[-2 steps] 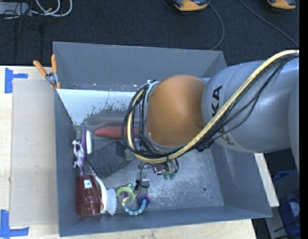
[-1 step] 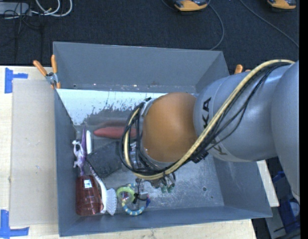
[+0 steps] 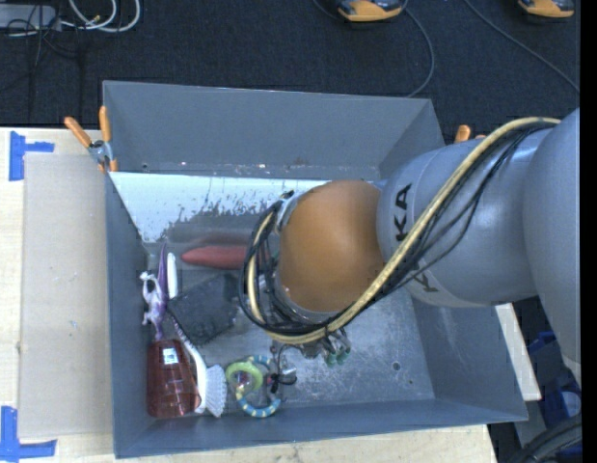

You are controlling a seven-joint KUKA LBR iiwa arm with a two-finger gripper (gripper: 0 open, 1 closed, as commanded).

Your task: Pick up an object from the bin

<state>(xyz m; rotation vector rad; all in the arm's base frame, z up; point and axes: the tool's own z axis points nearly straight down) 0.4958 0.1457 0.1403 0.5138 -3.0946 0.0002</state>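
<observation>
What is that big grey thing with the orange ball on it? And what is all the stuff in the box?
The big grey thing is a robot arm reaching in from the right. The orange ball is a cover on its wrist, and the yellow and black cables belong to the arm too. Below the cover is its gripper, the part that picks things up.

One camera took this picture, looking down from above and a little from the side.

The box is a grey metal bin. In it lie a long red thing, a dark grey block, a dark red see-through container, a white brush and a small green, yellow and blue ring. The gripper hangs low, just beside that ring. I cannot tell whether it holds anything.
</observation>
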